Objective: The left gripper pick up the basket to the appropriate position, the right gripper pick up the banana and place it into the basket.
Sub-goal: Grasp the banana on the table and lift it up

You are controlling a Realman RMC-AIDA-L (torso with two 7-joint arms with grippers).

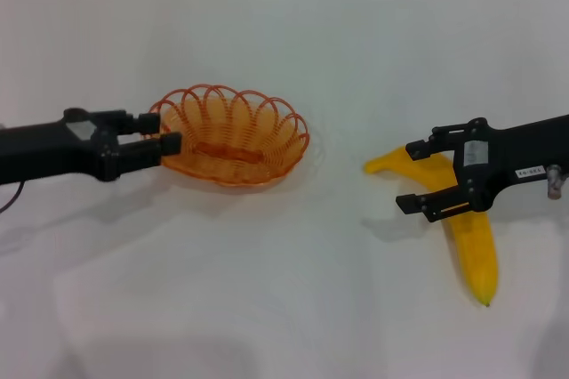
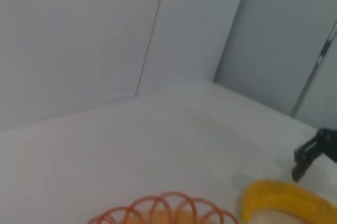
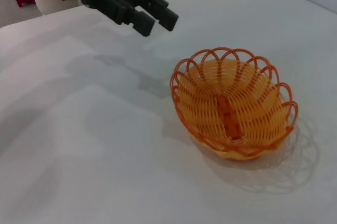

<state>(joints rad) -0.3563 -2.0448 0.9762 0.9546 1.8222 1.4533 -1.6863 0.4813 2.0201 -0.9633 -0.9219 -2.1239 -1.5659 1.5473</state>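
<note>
Both grippers at their objects, neither grasp made yet.

We read this as the approach step. The left gripper (image 1: pixel 166 130) is released: in the head view its tips seem to meet the near rim of the basket (image 1: pixel 233 134), but the right wrist view shows the left gripper (image 3: pixel 155 20) raised and apart from the basket (image 3: pixel 234 100), which rests on the table (image 1: pixel 267 290). Next it must come down over the rim and clamp. The right gripper (image 1: pixel 411 176) hangs spread wide, the banana (image 1: pixel 462 223) lying between and beneath its fingers; it must descend and close.
</note>
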